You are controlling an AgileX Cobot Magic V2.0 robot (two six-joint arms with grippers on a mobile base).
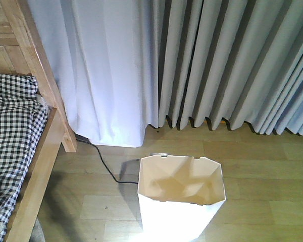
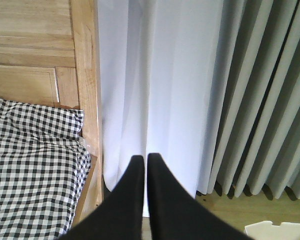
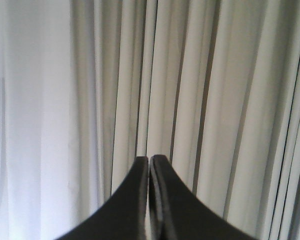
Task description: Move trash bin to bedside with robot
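Nearest us, our left gripper (image 2: 145,159) has its 2 black fingers pressed tip to tip with nothing between them, and our right gripper (image 3: 149,159) is closed the same way, also empty. Just ahead on the wooden floor (image 1: 262,166) stands the white bin (image 1: 181,194), upright and open-topped, apart from both grippers. To its left is the bed (image 1: 38,166), with checked bedding (image 1: 12,131) inside its wooden frame; bare floor lies between bin and bed. A black cable (image 1: 103,164) runs across the floor behind the bin toward the curtains (image 1: 192,60) at the far side.
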